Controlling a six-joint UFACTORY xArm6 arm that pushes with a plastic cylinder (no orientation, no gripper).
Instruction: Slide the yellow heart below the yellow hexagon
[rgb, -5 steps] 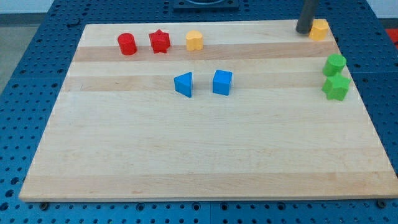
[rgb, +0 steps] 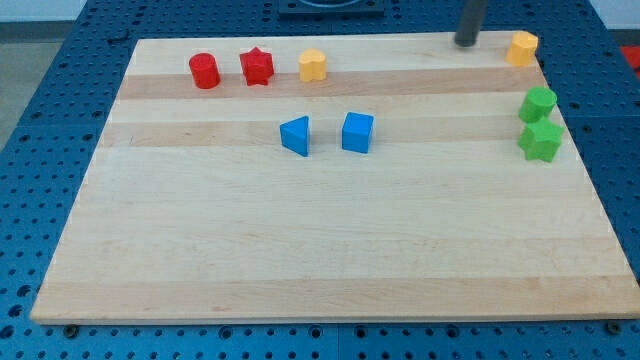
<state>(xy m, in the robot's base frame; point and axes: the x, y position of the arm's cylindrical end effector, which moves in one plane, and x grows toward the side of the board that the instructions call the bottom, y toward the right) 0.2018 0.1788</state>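
The yellow heart (rgb: 313, 65) sits near the view's top, left of centre, just right of the red star (rgb: 257, 66). The yellow hexagon (rgb: 521, 47) sits at the board's top right corner. My tip (rgb: 466, 44) rests on the board near its top edge, a short way left of the yellow hexagon and not touching it. It is far to the right of the yellow heart.
A red cylinder (rgb: 204, 70) stands left of the red star. A blue triangle (rgb: 296, 135) and a blue cube (rgb: 357, 132) sit mid-board. Two green blocks (rgb: 538, 103) (rgb: 541, 140) sit by the right edge. The wooden board (rgb: 320, 250) lies on a blue perforated table.
My tip has moved left, away from the yellow hexagon it stood against. The hexagon sits slightly further right. The other blocks have not moved.
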